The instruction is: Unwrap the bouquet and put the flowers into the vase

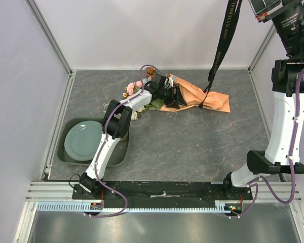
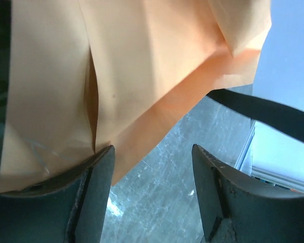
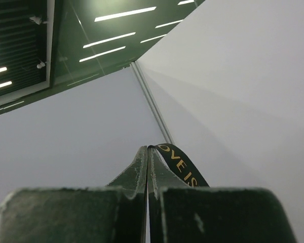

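Note:
The bouquet [image 1: 202, 100] lies on its side at the back of the table, an orange-tan paper cone [image 2: 142, 66] with the flowers [image 1: 139, 87] sticking out at its left end. My left gripper [image 1: 176, 99] hovers low over the cone's middle. It is open [image 2: 153, 150], with bare table between its fingers and the paper edge against the left finger [image 2: 93, 197]. The black lettered ribbon [image 1: 224, 40] runs taut from the cone up to the top right. My right gripper [image 3: 149, 150] is raised high and shut on the ribbon's end [image 3: 185, 167]. The vase is left of the flowers, partly hidden by my left arm.
A dark green tray [image 1: 122, 154] holding a pale green plate [image 1: 83, 140] sits at the front left, under the left arm. The right arm [image 1: 286, 116] stands tall by the right wall. Light walls enclose the grey table [image 1: 192, 147].

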Available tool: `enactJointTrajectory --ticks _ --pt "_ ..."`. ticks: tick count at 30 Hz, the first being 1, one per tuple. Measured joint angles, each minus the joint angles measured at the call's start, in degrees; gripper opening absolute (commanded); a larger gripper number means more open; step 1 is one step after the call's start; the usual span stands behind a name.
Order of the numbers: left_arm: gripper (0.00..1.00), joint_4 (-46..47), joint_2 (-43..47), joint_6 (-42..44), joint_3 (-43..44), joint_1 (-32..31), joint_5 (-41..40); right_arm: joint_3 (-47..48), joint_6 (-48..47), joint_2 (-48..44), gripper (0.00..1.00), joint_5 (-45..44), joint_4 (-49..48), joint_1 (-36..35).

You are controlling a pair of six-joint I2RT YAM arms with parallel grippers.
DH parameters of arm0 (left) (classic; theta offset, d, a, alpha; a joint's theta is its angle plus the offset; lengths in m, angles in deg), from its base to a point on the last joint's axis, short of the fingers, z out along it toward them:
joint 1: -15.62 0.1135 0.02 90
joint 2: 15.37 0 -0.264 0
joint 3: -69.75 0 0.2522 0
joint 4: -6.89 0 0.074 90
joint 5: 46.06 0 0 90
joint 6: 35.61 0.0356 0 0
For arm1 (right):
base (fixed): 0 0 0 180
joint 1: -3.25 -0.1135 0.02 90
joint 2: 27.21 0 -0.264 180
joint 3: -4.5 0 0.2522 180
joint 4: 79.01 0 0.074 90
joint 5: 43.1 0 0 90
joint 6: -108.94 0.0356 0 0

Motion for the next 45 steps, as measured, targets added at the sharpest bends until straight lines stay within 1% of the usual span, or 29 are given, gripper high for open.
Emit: enactJointTrajectory --ticks 5,8,11,13,16,19,21,25,29,32,35,39,40,42,43,45 --pt "0.75 -1.4 3.9 0.1 -1.2 -0.1 1.0 -0.7 4.2 0.6 0.0 2.2 -0.7 0.0" --pt "0.77 -2.1 9.0 0.4 -3.6 -0.1 1.4 -4.2 7.4 0.0 0.0 5.0 -3.0 0.0" --pt "0.81 -2.1 15.7 1.1 -6.5 -0.1 2.3 -8.9 9.7 -1.1 0.0 7.4 -4.5 0.0" --pt "0.81 -0.8 20.9 1.2 -9.1 -0.1 3.3 -11.1 10.8 -1.8 0.0 8.0 -4.6 0.0" --pt "0.81 3.8 28.5 1.0 -14.6 -0.2 5.9 -11.2 12.3 -2.0 0.0 8.2 -5.1 0.0" --pt "0.8 9.5 34.1 -0.1 -19.4 -0.8 8.1 -9.0 16.0 -1.9 0.0 8.6 -7.6 0.0" --pt "0.8 12.4 35.8 -0.4 -21.2 -1.8 9.0 -6.1 20.1 -1.3 0.0 8.7 -11.0 0.0" --pt "0.8 16.5 36.2 -0.5 -23.3 -5.7 10.4 0.9 25.9 -0.1 0.0 8.1 -17.1 0.0" --pt "0.81 20.9 37.1 -0.3 -27.7 -10.4 10.9 2.8 28.0 -1.1 0.0 6.9 -20.0 0.0" --pt "0.81 22.7 39.8 1.1 -33.1 -13.2 8.9 1.2 28.7 -2.4 0.0 6.4 -21.1 -0.1" --pt "0.77 23.2 43.0 4.5 -36.6 -15.2 2.9 -1.9 28.9 -3.4 0.0 6.4 -21.6 -0.1" --pt "0.77 24.6 45.2 9.7 -37.0 -16.5 -4.5 -4.8 28.8 -3.2 0.0 6.4 -21.3 -0.1" --pt "0.75 25.0 45.4 10.6 -37.0 -16.7 -5.6 -5.0 28.8 -3.0 0.0 6.4 -21.0 -0.1" --pt "0.72 25.7 45.4 12.5 -36.8 -17.1 -6.7 -5.4 28.7 -2.8 0.0 6.4 -20.9 -0.1" --pt "0.68 25.8 45.3 13.2 -36.7 -17.3 -6.7 -5.4 28.7 -2.8 0.0 6.4 -20.9 -0.1" --pt "0.66 26.2 44.8 13.7 -36.3 -17.8 -6.1 -5.7 28.7 -2.8 0.0 6.5 -21.1 -0.1"
